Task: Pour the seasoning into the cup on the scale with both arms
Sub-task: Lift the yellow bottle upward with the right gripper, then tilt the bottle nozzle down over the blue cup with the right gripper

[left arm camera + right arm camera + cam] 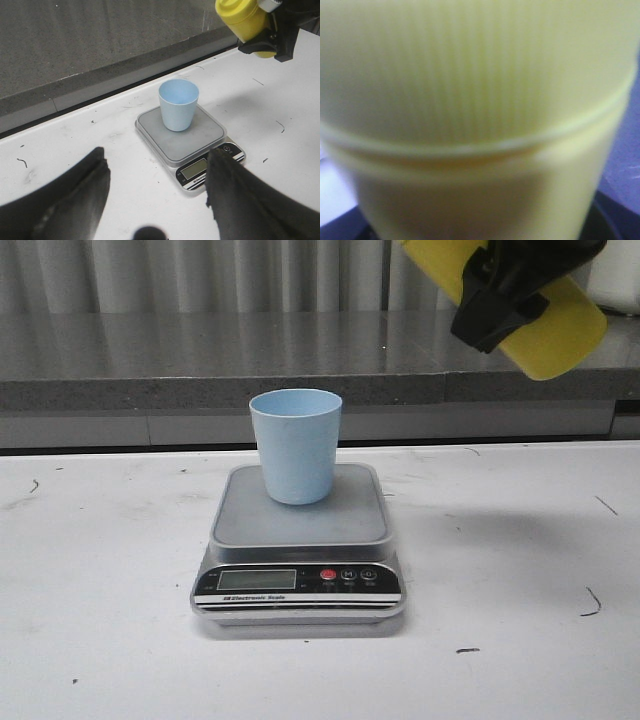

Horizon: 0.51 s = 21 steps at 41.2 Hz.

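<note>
A pale blue cup stands upright on the platform of the silver-grey scale in the middle of the white table. My right gripper is shut on the yellow seasoning bottle and holds it tilted, high above the table to the right of the cup; its nozzle is out of view. The bottle fills the right wrist view. In the left wrist view the cup, the scale and the held bottle show. My left gripper is open and empty, on the near left side of the scale.
A grey counter ledge runs along the back of the table. The white table carries a few dark scuffs and crumbs.
</note>
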Tool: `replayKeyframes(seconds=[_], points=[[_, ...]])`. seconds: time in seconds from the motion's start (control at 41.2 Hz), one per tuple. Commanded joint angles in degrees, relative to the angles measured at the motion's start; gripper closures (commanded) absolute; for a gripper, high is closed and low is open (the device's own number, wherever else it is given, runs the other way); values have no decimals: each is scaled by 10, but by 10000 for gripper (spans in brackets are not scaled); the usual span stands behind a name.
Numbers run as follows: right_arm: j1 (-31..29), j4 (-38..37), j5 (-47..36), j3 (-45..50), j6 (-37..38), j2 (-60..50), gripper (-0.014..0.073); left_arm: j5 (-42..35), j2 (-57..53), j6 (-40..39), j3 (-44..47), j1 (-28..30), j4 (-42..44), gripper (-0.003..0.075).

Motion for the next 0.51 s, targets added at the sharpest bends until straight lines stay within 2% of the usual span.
replayKeyframes(seconds=[0.0, 0.219, 0.486], points=[[18, -82, 31, -64, -8, 11, 293, -49, 4, -3, -14, 0, -3, 301], [66, -254, 107, -96, -7, 77, 293, -49, 4, -3, -14, 0, -3, 301], [87, -429, 137, -96, -7, 123, 293, -49, 4, -3, -14, 0, -3, 301]])
